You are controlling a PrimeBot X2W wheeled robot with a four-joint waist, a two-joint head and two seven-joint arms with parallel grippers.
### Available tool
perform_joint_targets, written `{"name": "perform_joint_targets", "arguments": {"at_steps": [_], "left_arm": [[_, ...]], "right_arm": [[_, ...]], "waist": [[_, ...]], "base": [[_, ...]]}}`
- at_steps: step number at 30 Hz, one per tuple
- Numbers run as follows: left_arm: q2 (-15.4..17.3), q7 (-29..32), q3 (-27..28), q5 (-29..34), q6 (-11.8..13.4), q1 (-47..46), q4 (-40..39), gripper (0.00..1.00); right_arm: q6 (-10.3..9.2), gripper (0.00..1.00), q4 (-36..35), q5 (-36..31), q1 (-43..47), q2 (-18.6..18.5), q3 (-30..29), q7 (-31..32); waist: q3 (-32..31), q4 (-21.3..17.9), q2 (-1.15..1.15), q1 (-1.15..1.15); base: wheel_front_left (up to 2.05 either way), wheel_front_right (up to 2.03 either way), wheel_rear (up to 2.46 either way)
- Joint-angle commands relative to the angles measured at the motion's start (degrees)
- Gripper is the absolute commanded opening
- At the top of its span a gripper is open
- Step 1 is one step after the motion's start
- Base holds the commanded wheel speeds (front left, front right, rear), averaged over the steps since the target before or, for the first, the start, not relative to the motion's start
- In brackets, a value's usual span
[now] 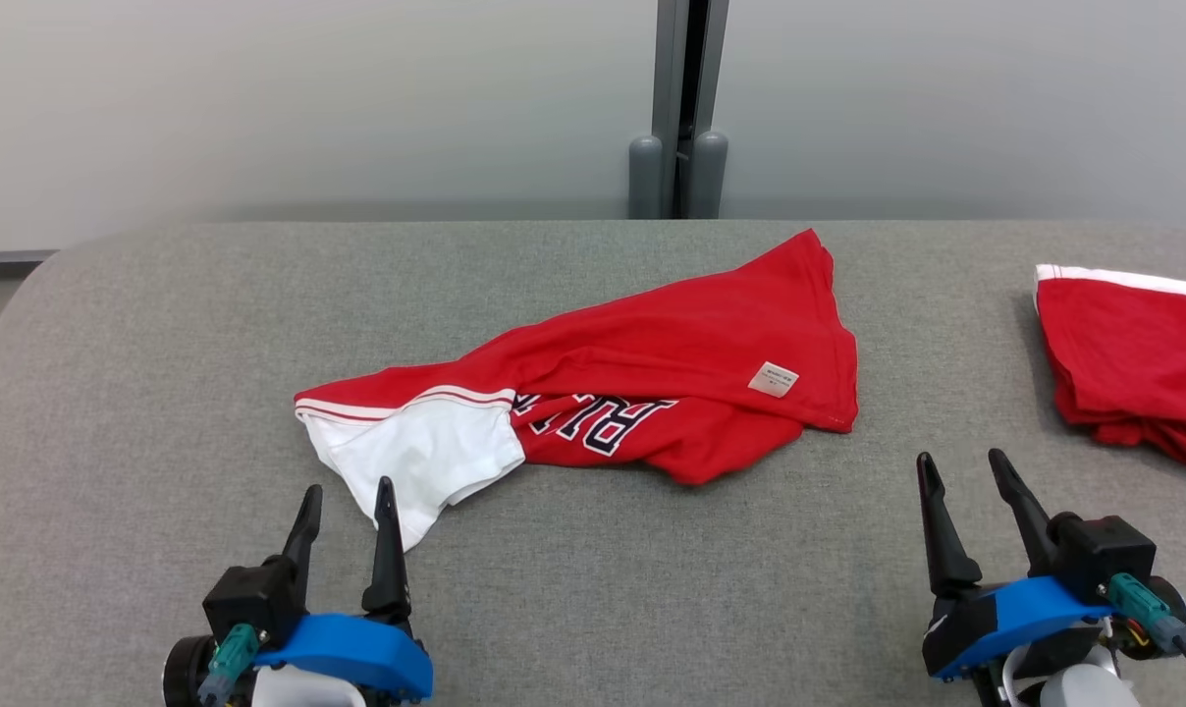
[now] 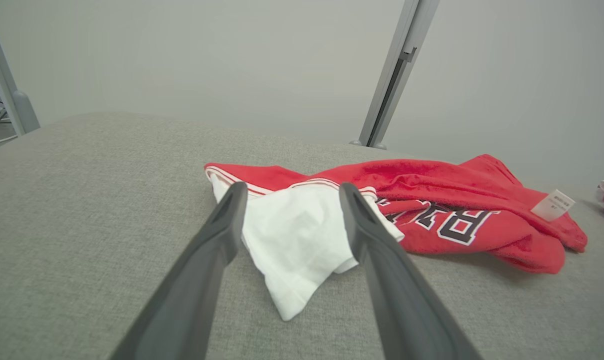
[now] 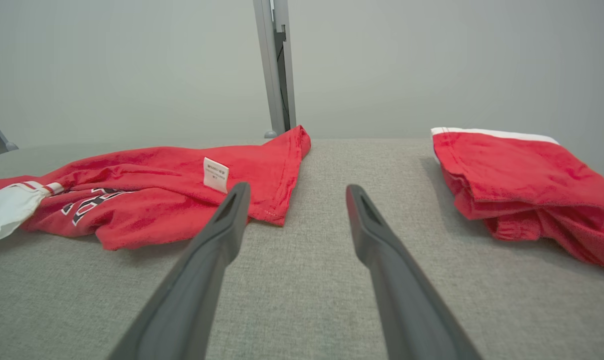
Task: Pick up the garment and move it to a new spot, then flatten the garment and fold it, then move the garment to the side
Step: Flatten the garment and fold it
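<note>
Head view is showing me the garment (image 1: 652, 373) lying crumpled in the middle of the table (image 1: 161, 393). I'm judging it soft, light and limp, best pinched at the white sleeve (image 1: 426, 447) and the red hem (image 1: 834, 417). The sleeve is sitting just beyond the left gripper (image 1: 349, 488), with the right gripper (image 1: 961, 459) near the hem. Both are standing spread and empty.

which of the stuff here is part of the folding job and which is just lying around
In the job:
- crumpled red and white shirt, mid table
- left gripper, open, close by the shirt's white end
- right gripper, open, near its red end

Just lying about:
- folded red garment, far right, apart from the shirt
- grey post behind the table
</note>
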Motion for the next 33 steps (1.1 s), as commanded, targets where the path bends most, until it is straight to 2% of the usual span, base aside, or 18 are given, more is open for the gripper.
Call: {"name": "perform_joint_targets", "arguments": {"at_steps": [1,10,23,28,33], "left_arm": [[-0.2,-0.3,0.1,0.5,0.1,1.2,-0.9,1.00],[0.1,-0.3,0.8,1.3,1.0,5.9,-3.4,1.00],[0.4,-0.3,0.5,1.1,1.5,5.8,-4.1,1.00],[1.0,3.0,-0.3,1.1,1.1,3.5,-0.9,1.00],[1.2,6.8,0.0,-0.6,0.3,0.2,5.6,1.00]], "right_arm": [[0.00,1.00,0.1,0.4,1.1,-0.2,0.3,-0.5],[0.00,1.00,0.8,1.8,3.0,-0.2,1.4,-0.8],[0.00,1.00,0.4,2.3,2.1,-0.2,2.5,-1.0],[0.00,1.00,0.3,2.4,1.1,-0.2,2.8,-1.1],[0.00,1.00,0.5,2.7,-0.1,-0.2,3.3,-1.4]], "waist": [[-0.8,-0.2,0.00,0.01],[-2.3,-0.7,0.00,0.01],[-1.4,-1.1,0.00,0.01],[-0.2,-1.8,0.00,0.01],[1.5,-2.9,0.00,0.01]], "base": [[0.00,0.00,0.00],[0.00,0.00,0.00],[0.00,0.00,0.00],[0.00,0.00,0.00],[0.00,0.00,0.00]]}}
